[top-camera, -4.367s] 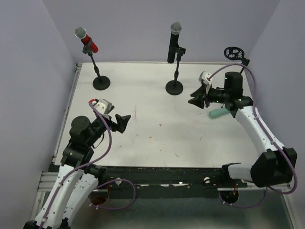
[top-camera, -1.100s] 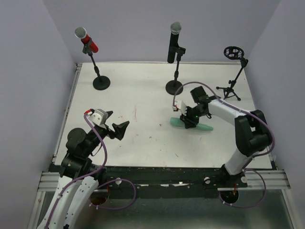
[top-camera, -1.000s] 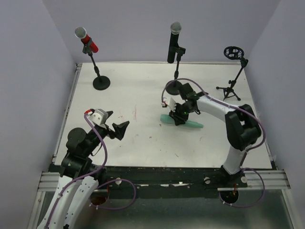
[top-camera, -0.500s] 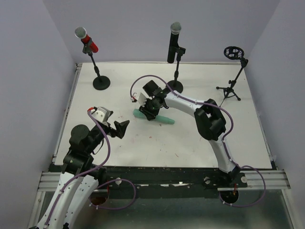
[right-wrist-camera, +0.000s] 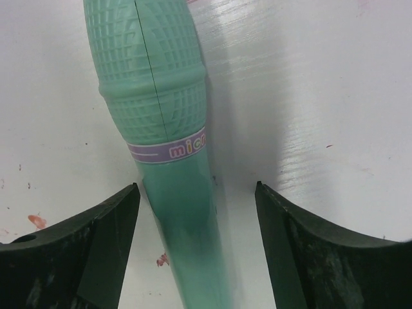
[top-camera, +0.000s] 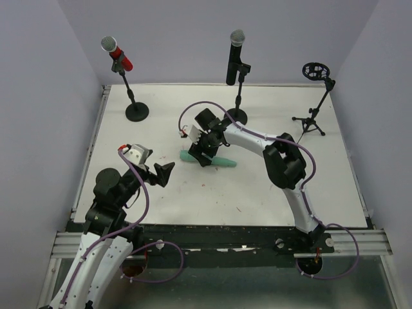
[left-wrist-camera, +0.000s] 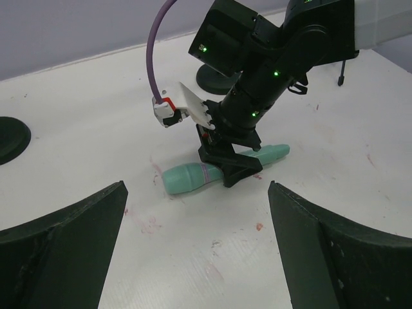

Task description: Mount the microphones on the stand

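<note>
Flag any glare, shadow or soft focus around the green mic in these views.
Right wrist: glare on the table right of the mint-green microphone; its mesh and band lettering are sharp, lower shaft shadowed between the right gripper's fingers. Left wrist: left gripper's fingers dark and soft, microphone crisp. Top external: even light, faint shadows, no glare; right gripper hides the microphone's middle.

The right gripper [top-camera: 205, 158] straddles the mint-green microphone [top-camera: 225, 161], jaws apart, blocking access from above. On the microphone's near side the table [top-camera: 212, 193] is open for passage. Behind the microphone stands a round stand base [top-camera: 235, 117].
</note>
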Tool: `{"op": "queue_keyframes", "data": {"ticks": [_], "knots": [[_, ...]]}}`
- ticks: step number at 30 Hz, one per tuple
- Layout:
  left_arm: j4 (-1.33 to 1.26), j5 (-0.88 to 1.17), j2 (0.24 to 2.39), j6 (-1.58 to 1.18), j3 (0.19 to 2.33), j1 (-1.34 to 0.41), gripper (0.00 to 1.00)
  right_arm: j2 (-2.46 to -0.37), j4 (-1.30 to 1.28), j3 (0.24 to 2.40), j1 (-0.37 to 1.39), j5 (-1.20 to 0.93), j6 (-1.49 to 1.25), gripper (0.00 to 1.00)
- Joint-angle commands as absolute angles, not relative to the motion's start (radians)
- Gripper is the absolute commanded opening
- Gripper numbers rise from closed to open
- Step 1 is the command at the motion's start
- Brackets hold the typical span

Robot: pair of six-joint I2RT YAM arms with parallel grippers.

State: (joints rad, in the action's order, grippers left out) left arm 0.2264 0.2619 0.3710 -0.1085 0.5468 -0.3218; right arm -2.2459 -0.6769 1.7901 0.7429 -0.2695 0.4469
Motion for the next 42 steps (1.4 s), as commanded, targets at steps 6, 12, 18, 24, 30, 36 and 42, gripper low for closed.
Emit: {"op": "queue_keyframes", "data": {"ticks": [6,12,18,24,30,36,42], "knots": [[0.224,0.247,0.354,-0.1,0.543,-0.318,0.98,-2.131,-0.729,1.796,0.744,-0.238,0.489,1.0],[0.222,0.249,0.35,-0.1,0.541,-0.318,0.98,-1.981,-0.747,1.735,0.742,-0.224,0.555,1.0],[0.224,0.256,0.336,-0.104,0.543,-0.318,0.98,-1.765,-0.812,1.616,0.723,-0.177,0.653,1.0],[0.219,0.258,0.322,-0.106,0.543,-0.318,0.98,-1.507,-0.709,1.468,0.321,-0.444,0.536,1.0],[0.215,0.275,0.322,-0.113,0.545,-0.318,0.98,-1.157,-0.439,1.148,0.011,-0.47,0.444,1.0],[0.213,0.279,0.319,-0.117,0.543,-0.318,0.98,-1.209,-0.286,1.08,-0.369,-0.629,0.129,1.0],[0.215,0.279,0.316,-0.117,0.541,-0.318,0.98,-1.29,0.035,0.988,-0.429,-0.551,0.017,0.95]]}}
